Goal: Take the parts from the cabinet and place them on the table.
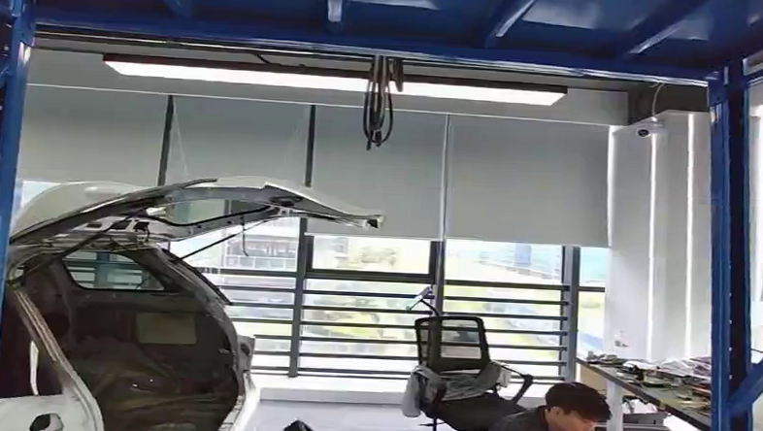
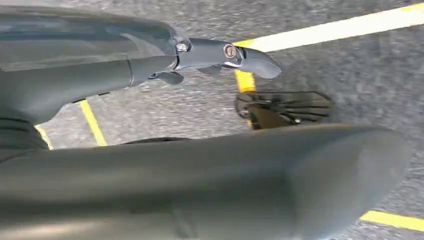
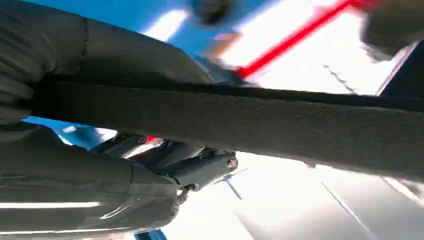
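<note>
A long, flat, dark part (image 3: 280, 120) with a rough surface crosses the right wrist view. My right hand (image 3: 150, 170) grips it near one end, fingers curled under it and the grey thumb over it. Behind the part, blurred, are a blue frame and a red bar. My left hand (image 2: 125, 70) hangs over the grey floor with its fingers (image 2: 220, 52) stretched out and nothing in it. In the head view a long table (image 1: 662, 388) with small items on it stands at the far right.
Blue steel posts (image 1: 730, 270) frame the head view on both sides. A white car (image 1: 112, 301) with its tailgate raised stands at the left. A person (image 1: 558, 422) sits low at the front right beside an office chair (image 1: 454, 364). Yellow lines (image 2: 330, 30) mark the floor.
</note>
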